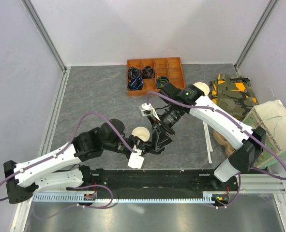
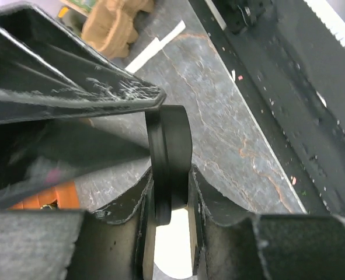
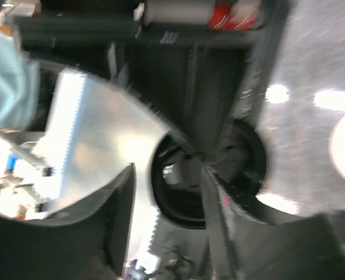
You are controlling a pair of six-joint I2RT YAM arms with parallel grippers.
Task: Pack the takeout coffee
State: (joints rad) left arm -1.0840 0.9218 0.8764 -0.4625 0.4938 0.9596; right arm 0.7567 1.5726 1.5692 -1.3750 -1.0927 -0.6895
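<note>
Grey tabletop (image 1: 94, 96) lies open toward 10 o'clock. Only the wrist view shows the left gripper (image 2: 171, 192) clamping the black lid (image 2: 171, 140); the right gripper (image 3: 167, 175) gapes.

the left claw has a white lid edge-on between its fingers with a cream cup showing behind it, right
Not white: the lid is black, as the left wrist view shows. It does sit edge-on between the fingers of the left claw, with the cream cup showing behind it.
</note>
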